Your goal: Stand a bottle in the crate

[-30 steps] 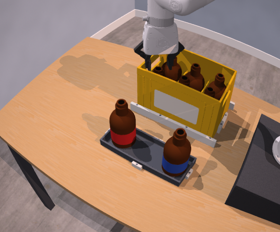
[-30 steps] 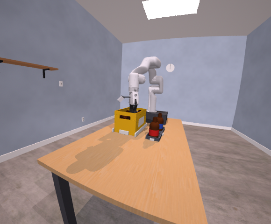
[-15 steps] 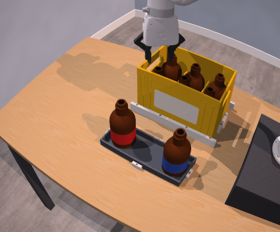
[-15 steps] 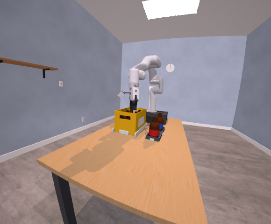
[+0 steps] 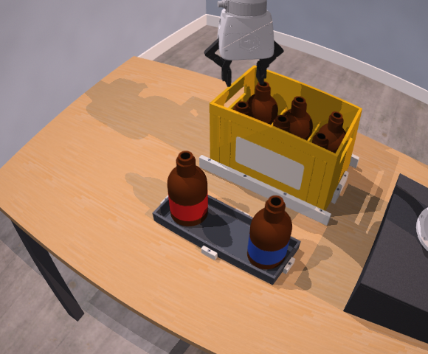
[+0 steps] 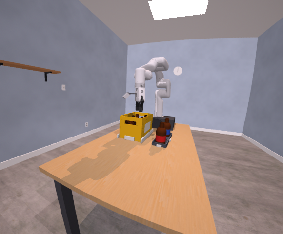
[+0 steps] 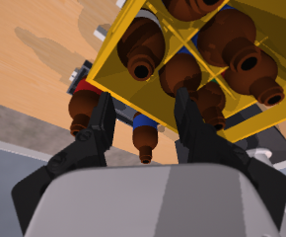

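The yellow crate stands on the table between grey rails, with a brown bottle in each cell that I can see. My gripper hangs open and empty just above the crate's far left corner, over the tall bottle there, clear of its neck. In the wrist view the open fingers frame part of the crate's wall and the blue-label bottle. The dark tray in front holds an upright red-label bottle and an upright blue-label bottle.
The arm's black base block fills the right edge of the table. Grey rails sit along the crate's front and side. In the exterior view the crate and tray stand near the table's far end.
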`<state>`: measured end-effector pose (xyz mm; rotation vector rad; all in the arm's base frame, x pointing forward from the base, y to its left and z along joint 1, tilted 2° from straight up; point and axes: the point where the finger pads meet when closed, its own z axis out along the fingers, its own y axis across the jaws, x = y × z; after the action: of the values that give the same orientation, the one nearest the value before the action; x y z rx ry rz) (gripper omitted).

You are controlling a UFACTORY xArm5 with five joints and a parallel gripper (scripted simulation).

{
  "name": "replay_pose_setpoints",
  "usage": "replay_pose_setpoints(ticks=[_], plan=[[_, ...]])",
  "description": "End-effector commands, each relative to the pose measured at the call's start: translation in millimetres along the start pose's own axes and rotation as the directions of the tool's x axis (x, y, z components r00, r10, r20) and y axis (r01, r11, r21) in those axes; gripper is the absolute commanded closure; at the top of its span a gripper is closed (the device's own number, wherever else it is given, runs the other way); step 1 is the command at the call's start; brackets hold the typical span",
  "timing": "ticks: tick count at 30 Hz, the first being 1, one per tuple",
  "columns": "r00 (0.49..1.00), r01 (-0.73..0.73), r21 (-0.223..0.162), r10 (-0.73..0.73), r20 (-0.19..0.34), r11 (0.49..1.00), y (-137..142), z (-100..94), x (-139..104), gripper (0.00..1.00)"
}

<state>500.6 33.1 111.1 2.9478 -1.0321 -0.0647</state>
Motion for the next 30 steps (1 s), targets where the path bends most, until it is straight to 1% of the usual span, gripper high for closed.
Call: replay_pose_setpoints(ticks=[1,8,9,30], plan=[[1.000,0.000,0.003,0.000,-0.003,1.000,-0.9,-6.5,0.9,0.35],[1.000,0.000,0.003,0.000,-0.003,1.000,-0.9,-7.5,0.8,0.35],[1.000,0.000,0.003,0.000,-0.003,1.000,-0.9,-7.5,0.8,1.00],[1.000,0.000,0.003,0.000,-0.003,1.000,-0.9,-7.5,0.8,1.00]])
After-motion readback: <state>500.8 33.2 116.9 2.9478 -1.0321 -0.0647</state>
